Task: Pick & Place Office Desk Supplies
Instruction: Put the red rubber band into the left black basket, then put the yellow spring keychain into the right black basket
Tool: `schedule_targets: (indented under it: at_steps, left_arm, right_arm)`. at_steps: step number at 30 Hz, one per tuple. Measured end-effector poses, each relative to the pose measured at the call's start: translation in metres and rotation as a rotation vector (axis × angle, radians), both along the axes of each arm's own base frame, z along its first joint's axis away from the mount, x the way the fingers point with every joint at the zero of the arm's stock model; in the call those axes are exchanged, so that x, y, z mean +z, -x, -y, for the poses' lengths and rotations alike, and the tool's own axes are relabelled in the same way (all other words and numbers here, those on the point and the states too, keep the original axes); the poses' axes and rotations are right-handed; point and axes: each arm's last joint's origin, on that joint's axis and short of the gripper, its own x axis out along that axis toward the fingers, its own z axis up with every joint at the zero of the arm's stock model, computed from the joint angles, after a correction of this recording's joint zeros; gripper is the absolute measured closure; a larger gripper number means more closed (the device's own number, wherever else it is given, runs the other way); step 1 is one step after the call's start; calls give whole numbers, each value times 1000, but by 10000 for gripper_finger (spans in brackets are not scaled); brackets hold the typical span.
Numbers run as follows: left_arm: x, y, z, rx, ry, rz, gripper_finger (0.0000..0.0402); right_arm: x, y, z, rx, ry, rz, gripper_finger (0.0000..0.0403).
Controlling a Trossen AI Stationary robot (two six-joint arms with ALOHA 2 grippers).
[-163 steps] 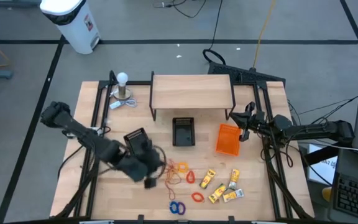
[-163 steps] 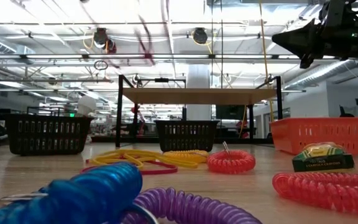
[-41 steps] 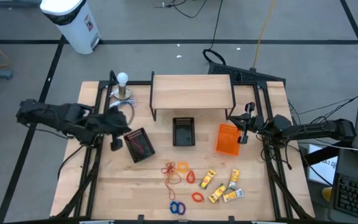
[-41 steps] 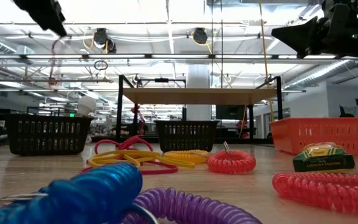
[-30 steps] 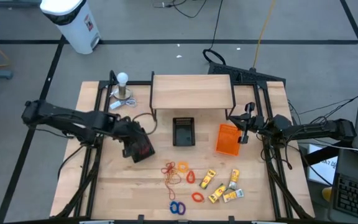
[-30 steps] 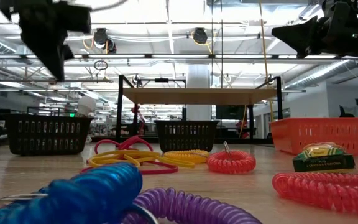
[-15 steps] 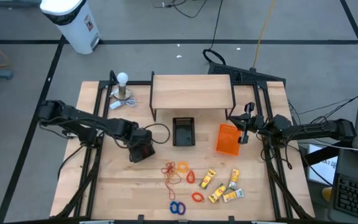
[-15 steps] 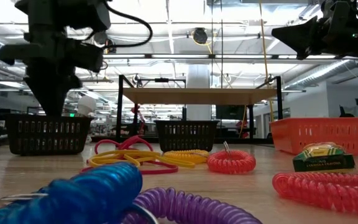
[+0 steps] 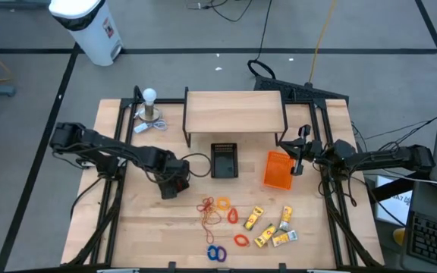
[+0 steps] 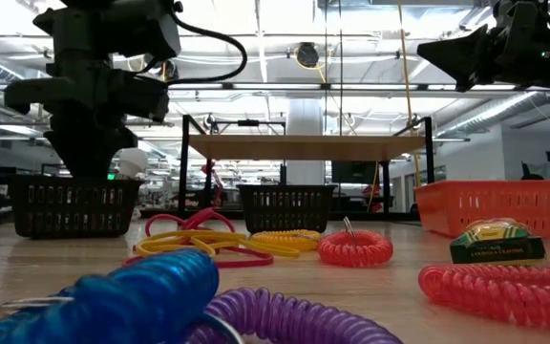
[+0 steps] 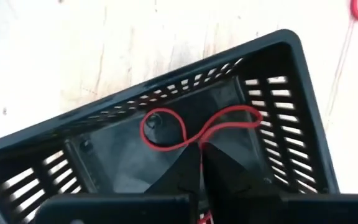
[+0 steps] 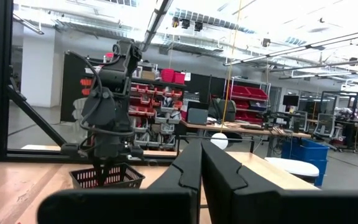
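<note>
Left tool [image 11: 199, 163] down over the black mesh bin [image 9: 171, 180] at about 9 o'clock of tabletop centre, fingers nearly together with a thin gap. Red rubber band [image 11: 194, 129] lying in a figure-eight on the bin floor, one end running in under the fingertips (cannot tell whether still pinched or just touching). In the low view, the same arm stands directly above that bin [image 10: 73, 206].

Right tool [image 12: 201, 163] parked over the 3 o'clock side of the tabletop [image 9: 332, 220], raised clear of it, fingers pressed together, nothing in them.

Remaining supplies grouped toward 6 o'clock:
- tangle of tan, orange and red rubber bands [image 9: 214, 208] (just at 5 o'clock of the mesh bin, apart from it)
- orange ring [image 9: 232, 215] beside the tangle, second orange ring [image 9: 240, 240] nearer the front edge
- blue and purple rings [image 9: 216, 252] at the front edge
- yellow packets [image 9: 271, 226] in a loose cluster at about 4 to 5 o'clock, some touching each other

Second black mesh bin [image 9: 224, 160] near centre under the front of the wooden shelf [image 9: 234, 112]; orange bin [image 9: 278, 170] at its 3 o'clock. White bulb on a metal base [image 9: 150, 105] at about 10 o'clock.
</note>
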Motion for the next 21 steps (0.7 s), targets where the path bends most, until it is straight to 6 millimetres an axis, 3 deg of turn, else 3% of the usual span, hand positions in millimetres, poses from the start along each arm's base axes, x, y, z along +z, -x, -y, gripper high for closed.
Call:
schedule_targets:
  at_steps: [9, 13, 17, 21]
  left_arm:
    - [1, 4, 2, 0, 81, -57, 247]
    - [22, 6, 0, -51, 69, -60, 193]
    - [67, 18, -6, -119, 81, 197, 198]
    - [110, 52, -21, -108, 39, 454, 263]
  right_arm:
    - [0, 0, 0, 0, 0, -4, 403]
    - [-1, 0, 0, 1, -3, -7, 403]
    - [-1, 0, 0, 4, -11, -6, 403]
    - [-1, 0, 0, 8, -25, -10, 403]
